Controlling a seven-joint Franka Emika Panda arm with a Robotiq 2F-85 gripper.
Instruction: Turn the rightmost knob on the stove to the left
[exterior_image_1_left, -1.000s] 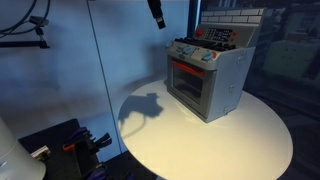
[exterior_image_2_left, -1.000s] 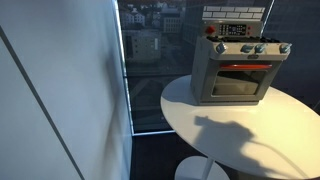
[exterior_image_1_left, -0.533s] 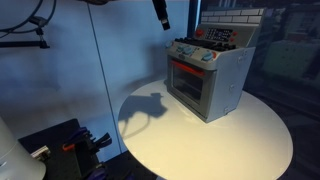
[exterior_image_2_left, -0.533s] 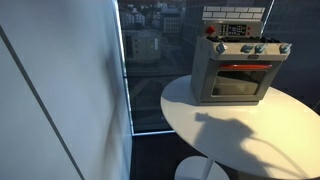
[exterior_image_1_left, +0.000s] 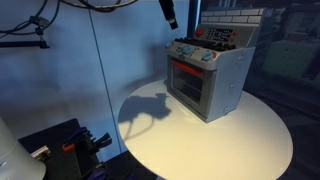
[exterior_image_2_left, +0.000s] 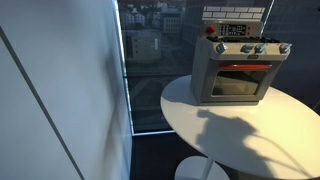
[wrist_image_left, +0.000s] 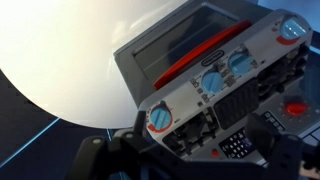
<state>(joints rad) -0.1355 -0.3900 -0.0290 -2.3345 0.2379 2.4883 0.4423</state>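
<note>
The grey toy stove (exterior_image_1_left: 222, 88) with its red-handled oven door stands at the back of the round white table (exterior_image_1_left: 240, 140), and it also shows in the other exterior view (exterior_image_2_left: 205, 80). Its knob row runs along the front panel; the rightmost knob (exterior_image_1_left: 210, 57) (exterior_image_2_left: 283, 47) is the end one. In the upside-down wrist view this knob (wrist_image_left: 160, 118) is pale blue with a red ring, to the lower left of the other knobs. My gripper (exterior_image_1_left: 168, 12) hangs high above and to the left of the stove, touching nothing. In the wrist view its dark fingers (wrist_image_left: 200, 162) are spread apart and empty.
A brick-pattern back panel (exterior_image_2_left: 235, 13) rises behind the stove's dark top. A window pane (exterior_image_2_left: 150, 60) stands behind the table. Dark equipment lies on the floor beside the table. The arm's shadow (exterior_image_1_left: 145, 108) falls on the tabletop.
The gripper has shifted a little to the right, toward the stove, still high above it. The stove and its knobs have not moved.
</note>
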